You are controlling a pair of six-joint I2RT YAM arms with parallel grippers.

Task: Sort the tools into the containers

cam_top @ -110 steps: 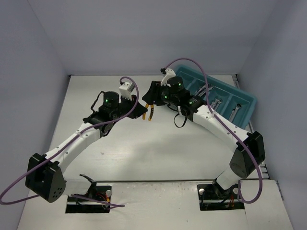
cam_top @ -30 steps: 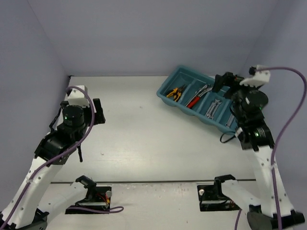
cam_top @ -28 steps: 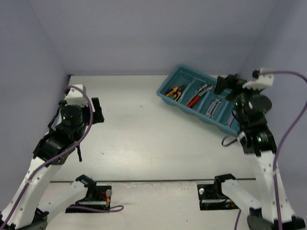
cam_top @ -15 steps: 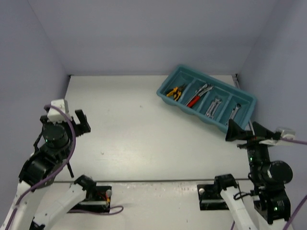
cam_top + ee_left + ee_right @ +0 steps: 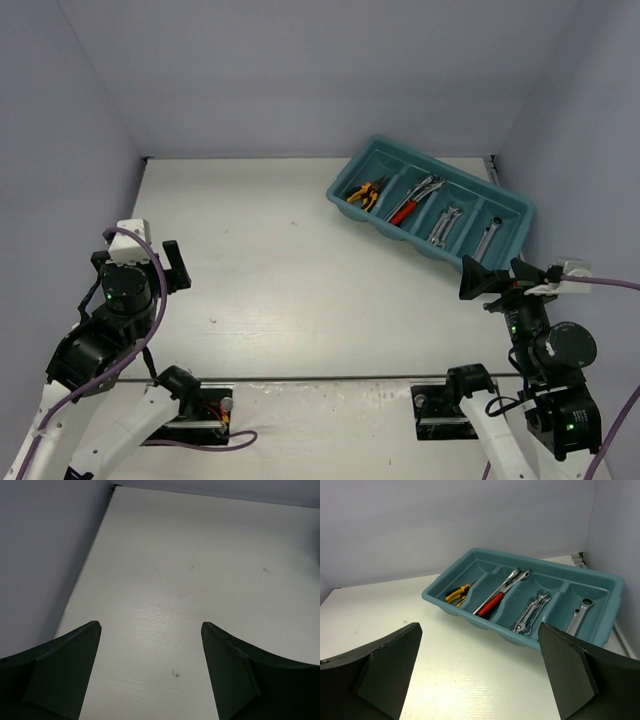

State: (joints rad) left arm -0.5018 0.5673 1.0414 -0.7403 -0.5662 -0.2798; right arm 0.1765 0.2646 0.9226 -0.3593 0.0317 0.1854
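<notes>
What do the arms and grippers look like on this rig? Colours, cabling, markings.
The left arm and right arm: white links, black joint housings, small green LEDs. The left gripper and right gripper: two dark wedge-shaped fingers each, white camera block at the wrist. A purple cable runs along each arm. No readable markings.

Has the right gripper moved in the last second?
Yes. The right gripper has pulled back from over the teal tray's far right end toward the robot's base, and now sits off the tray's near right corner, open and empty.
</notes>
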